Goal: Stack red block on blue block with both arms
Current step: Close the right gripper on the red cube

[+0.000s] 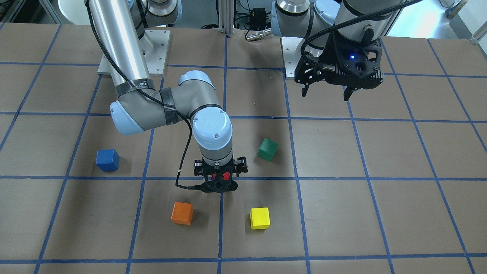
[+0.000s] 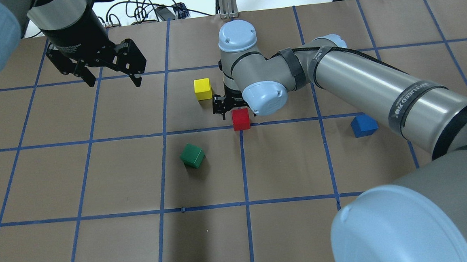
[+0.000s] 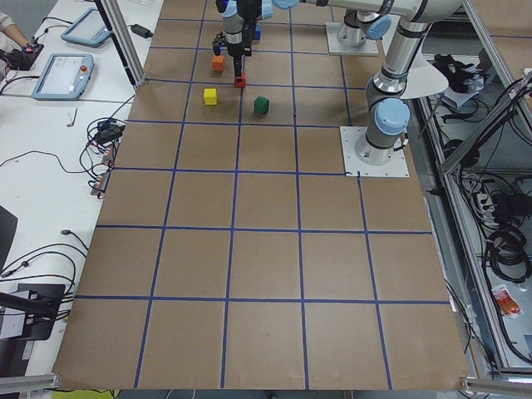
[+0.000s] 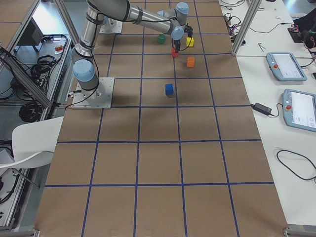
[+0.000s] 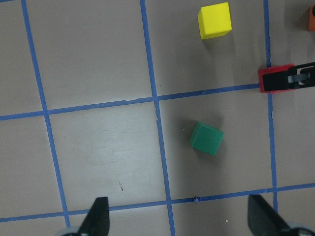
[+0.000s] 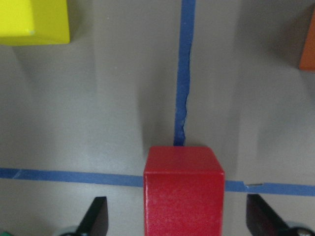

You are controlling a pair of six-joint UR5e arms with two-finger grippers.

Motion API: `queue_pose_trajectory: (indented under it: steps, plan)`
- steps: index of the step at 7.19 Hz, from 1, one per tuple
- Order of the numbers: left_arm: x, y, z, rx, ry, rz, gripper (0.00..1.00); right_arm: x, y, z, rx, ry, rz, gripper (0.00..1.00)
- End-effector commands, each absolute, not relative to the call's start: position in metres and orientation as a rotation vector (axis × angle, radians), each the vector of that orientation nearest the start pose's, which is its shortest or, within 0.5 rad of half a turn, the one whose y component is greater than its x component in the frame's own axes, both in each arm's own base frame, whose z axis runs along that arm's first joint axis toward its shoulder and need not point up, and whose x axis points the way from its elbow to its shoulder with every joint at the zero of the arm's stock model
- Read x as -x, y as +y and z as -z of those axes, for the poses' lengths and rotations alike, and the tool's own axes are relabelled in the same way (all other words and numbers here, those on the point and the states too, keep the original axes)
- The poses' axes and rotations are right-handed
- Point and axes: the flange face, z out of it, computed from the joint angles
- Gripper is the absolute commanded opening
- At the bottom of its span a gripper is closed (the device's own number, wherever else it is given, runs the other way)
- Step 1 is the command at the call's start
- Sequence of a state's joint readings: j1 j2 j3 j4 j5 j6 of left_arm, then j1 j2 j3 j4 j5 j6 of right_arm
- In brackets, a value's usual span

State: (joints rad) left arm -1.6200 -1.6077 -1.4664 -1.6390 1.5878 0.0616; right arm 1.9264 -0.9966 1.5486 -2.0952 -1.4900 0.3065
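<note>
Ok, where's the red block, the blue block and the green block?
red block (image 2: 240,116): overhead view, its top face.
blue block (image 1: 107,161): front-facing view, its near side.
green block (image 5: 207,138): left wrist view, its top face.

Table (image 2: 102,244), red block (image 2: 241,119), blue block (image 2: 363,125), green block (image 2: 192,155), yellow block (image 2: 203,89), orange block (image 1: 182,213)

Left arm (image 2: 69,23), right arm (image 2: 360,82): jaws apart

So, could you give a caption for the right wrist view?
Open right pincer straddling the red block at a blue tape crossing.
</note>
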Motion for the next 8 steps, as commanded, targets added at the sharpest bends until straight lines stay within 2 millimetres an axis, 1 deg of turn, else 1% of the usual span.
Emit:
queue_pose_trajectory:
  steps: [1,2,3,4,5,6,7,8]
  plan:
    - [0.157,-0.504,-0.513,-0.170,3.122,0.007,1.00,-0.365,-0.570,-0.202,0.074,3.057,-0.105,1.00]
    - [0.157,-0.503,-0.514,-0.170,3.120,0.017,1.00,-0.365,-0.571,-0.200,0.074,3.061,-0.108,1.00]
    - [0.157,-0.503,-0.515,-0.170,3.123,0.019,1.00,-0.364,-0.571,-0.199,0.077,3.065,-0.106,0.80]
    - [0.157,-0.502,-0.516,-0.170,3.123,0.024,1.00,-0.364,-0.572,-0.199,0.077,3.069,-0.101,0.47]
    - [0.157,-0.500,-0.519,-0.168,3.124,0.036,1.00,-0.363,-0.573,-0.199,0.075,3.068,-0.097,0.09]
    - [0.157,-0.501,-0.521,-0.165,3.124,0.064,1.00,-0.364,-0.573,-0.205,0.064,3.063,-0.091,0.00]
    - [0.157,-0.503,-0.521,-0.165,3.125,0.074,1.00,-0.359,-0.576,-0.224,0.059,3.061,-0.044,0.00]
    - [0.157,-0.503,-0.521,-0.165,3.124,0.074,1.00,-0.347,-0.576,-0.263,0.032,3.054,0.000,0.00]
